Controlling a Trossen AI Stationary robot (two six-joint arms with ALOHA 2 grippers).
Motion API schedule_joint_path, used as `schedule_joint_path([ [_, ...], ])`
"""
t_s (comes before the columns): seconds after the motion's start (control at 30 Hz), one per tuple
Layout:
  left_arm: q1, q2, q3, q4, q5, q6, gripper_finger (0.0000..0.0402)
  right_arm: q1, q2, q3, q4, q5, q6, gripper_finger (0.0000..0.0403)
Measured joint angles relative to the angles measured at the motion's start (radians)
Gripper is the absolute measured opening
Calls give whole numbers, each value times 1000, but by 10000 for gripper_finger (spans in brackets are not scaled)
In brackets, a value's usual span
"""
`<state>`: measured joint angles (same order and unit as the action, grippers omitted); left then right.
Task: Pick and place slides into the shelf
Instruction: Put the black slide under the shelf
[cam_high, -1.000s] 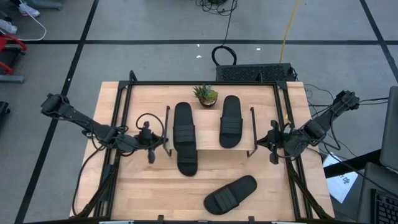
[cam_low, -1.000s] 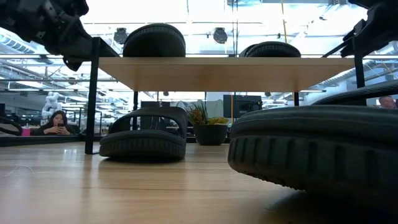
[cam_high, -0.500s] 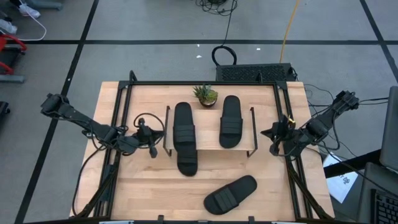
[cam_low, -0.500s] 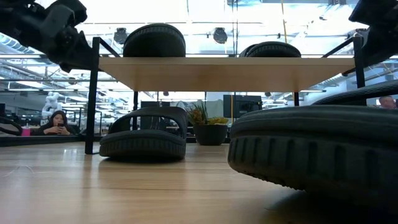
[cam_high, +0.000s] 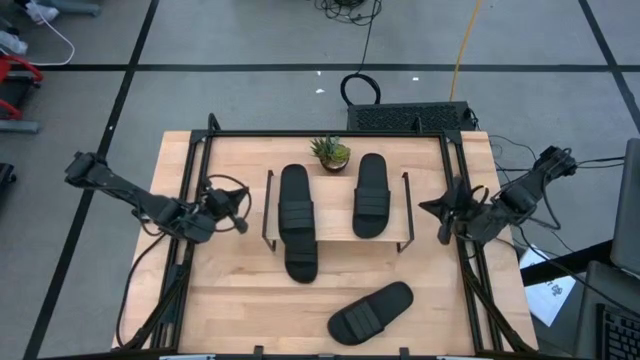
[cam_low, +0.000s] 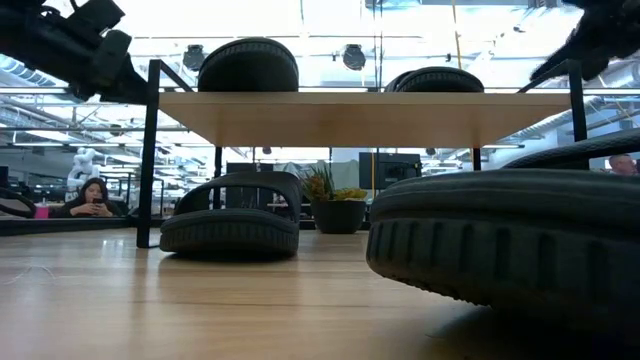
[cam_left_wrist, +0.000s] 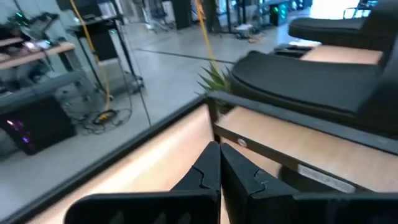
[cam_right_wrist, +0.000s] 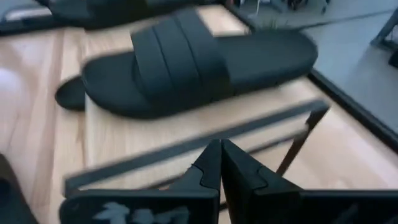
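The shelf stands mid-table. One black slide lies on its plank's left part, and another on the right part. A third slide rests on the table under the plank, one end sticking out toward the near edge. The fourth slide lies sole-down on the table near the near edge and fills the low view. My left gripper hovers shut left of the shelf. My right gripper hovers shut right of it, facing the right-hand slide.
A small potted plant stands on the table behind the shelf, between the two upper slides. Black frame rails run along the table's sides. Bare wood lies at the near left. A person sits far off in the room.
Both grippers have risen and drawn back from the shelf's ends, the left toward the table's left and far edge, the right toward the right and far edge. Both stay shut. The slides and the shelf have not moved.
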<state>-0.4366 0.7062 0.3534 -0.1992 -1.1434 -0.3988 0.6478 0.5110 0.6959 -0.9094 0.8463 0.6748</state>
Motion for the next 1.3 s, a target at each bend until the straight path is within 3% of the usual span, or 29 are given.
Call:
schedule_joint_path([
  [0.13, 12, -44, 0, 0, -15, 24, 1, 1, -1, 70, 46, 45, -115, 0],
  [0.23, 16, -55, 0, 0, -1, 41, 1, 1, -1, 99, 186, 41, -281, 0],
  [0.43, -1, -53, 0, 52, 64, 200, 1, 2, 17, 103, 550, -143, -648, 0],
  [0.57, -17, -53, 0, 122, 49, 294, 1, 37, 96, 104, 653, -160, -788, 0],
  [0.77, -91, -48, 0, 196, 197, 457, 0, 121, 263, 126, 608, -8, -778, 0],
  [1.03, -271, 44, 0, 458, 172, 652, 0, 215, 298, 144, 590, 52, -683, 0],
  [1.2, -337, 245, 12, 625, 249, 677, 0, 250, 301, 135, 568, 123, -657, 0],
  [1.3, -345, 418, 96, 638, 262, 638, 0, 251, 301, 111, 568, 179, -659, 0],
])
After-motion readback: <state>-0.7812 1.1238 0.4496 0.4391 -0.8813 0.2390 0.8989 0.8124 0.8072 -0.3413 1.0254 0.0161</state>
